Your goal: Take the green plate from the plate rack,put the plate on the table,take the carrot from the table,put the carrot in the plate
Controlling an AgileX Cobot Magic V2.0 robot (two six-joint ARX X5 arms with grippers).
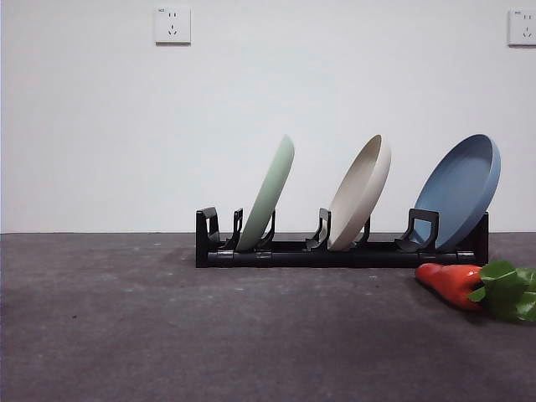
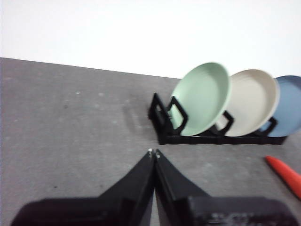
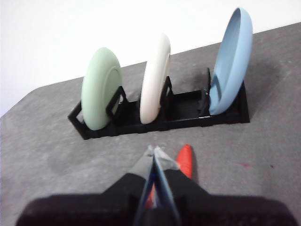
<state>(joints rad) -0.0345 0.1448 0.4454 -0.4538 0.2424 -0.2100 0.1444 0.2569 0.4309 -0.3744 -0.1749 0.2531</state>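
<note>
Leaning in the plate rack point(image 1: 335, 251), green plate point(image 1: 270, 194) — carrot point(image 1: 456, 283) leaves cropped — both tools pinched shut, empty.

I see a matt green plate point(image 1: 270, 194), a glossy orange carrot point(image 1: 452, 282), a black plastic-looking plate rack point(image 1: 335, 251), and a speckled, matt grey table point(image 1: 167, 327).

green plate point(image 1: 270, 194): pale sage | second plate point(image 1: 362, 191): beige | third plate point(image 1: 462, 189): dusty blue | plate rack point(image 1: 335, 251): black | carrot point(image 1: 453, 282): orange-red, green leaves | table point(image 1: 167, 327): dark grey, speckled | wall point(image 1: 126, 126): white
</note>
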